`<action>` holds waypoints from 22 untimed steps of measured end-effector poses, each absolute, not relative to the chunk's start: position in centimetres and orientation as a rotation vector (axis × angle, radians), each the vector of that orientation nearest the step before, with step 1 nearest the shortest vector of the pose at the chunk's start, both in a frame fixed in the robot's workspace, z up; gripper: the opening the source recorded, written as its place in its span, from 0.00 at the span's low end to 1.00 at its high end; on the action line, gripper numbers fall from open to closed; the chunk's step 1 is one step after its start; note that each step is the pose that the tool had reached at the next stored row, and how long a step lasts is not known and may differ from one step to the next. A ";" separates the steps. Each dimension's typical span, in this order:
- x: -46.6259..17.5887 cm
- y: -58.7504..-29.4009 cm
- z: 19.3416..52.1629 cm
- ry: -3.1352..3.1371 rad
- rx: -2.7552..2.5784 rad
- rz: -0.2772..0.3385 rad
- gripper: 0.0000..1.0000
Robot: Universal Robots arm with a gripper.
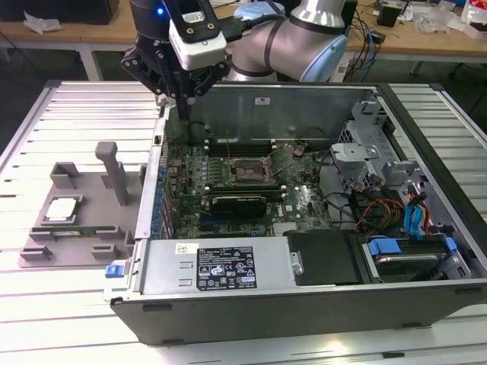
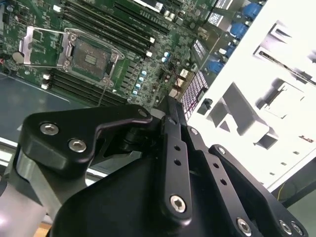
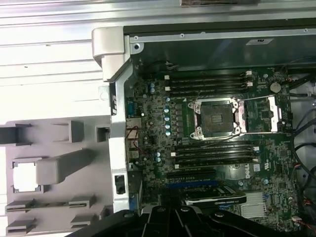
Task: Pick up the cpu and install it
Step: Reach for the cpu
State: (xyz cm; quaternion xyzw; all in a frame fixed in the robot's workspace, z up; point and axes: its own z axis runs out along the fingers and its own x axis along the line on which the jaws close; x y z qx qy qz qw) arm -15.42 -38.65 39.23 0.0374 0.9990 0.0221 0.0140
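Hovering above corner of case (image 1: pixel 289 114); jaws look drawn narrow to one tip in exterior view, nothing held, as far as I can judge. Cpu (image 1: pixel 62 209) lies flat in grey holder (image 1: pixel 95 199) on worktop (image 1: pixel 46 114), outside case, well apart from jaws toward exterior view's left. Chip square, no long axis. Open socket (image 1: pixel 247 169) lies opposite way from jaws, inside case.

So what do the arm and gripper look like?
The arm is silver-grey with pale blue joint caps. The gripper is black, with silver screws in its links, a white box mounted on it, and a small blue light.
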 end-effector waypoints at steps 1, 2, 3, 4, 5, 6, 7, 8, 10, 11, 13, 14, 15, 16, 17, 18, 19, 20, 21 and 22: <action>-15.6 -38.6 39.2 3.111 0.116 0.069 0.11; -15.8 -38.5 39.2 3.111 0.116 0.069 0.11; -16.1 -38.5 39.2 3.110 0.116 0.069 0.11; -16.2 -38.5 39.2 3.110 0.116 0.069 0.11; -16.4 -38.4 39.2 3.111 0.116 0.069 0.11; -16.6 -38.3 39.1 3.110 0.116 0.069 0.11; -16.8 -38.3 39.1 3.110 0.116 0.069 0.11; -17.0 -38.2 39.1 3.110 0.116 0.069 0.11; -17.3 -38.1 39.1 3.110 0.116 0.069 0.11; -17.3 -38.0 39.1 3.110 0.116 0.069 0.11; -17.8 -37.8 39.0 3.110 0.116 0.069 0.11; -18.1 -37.7 39.0 3.110 0.116 0.069 0.11; -18.6 -37.5 38.9 3.110 0.116 0.069 0.11; -19.0 -37.3 38.9 3.110 0.117 0.069 0.11; -19.5 -37.1 38.8 3.109 0.116 0.069 0.11; -19.8 -37.0 38.8 3.109 0.116 0.069 0.11; -20.0 -36.9 38.8 3.109 0.116 0.069 0.11; -20.5 -36.8 38.8 3.109 0.116 0.069 0.11; -21.0 -36.5 38.8 3.109 0.116 0.069 0.11; -21.6 -36.3 38.7 3.109 0.116 0.069 0.11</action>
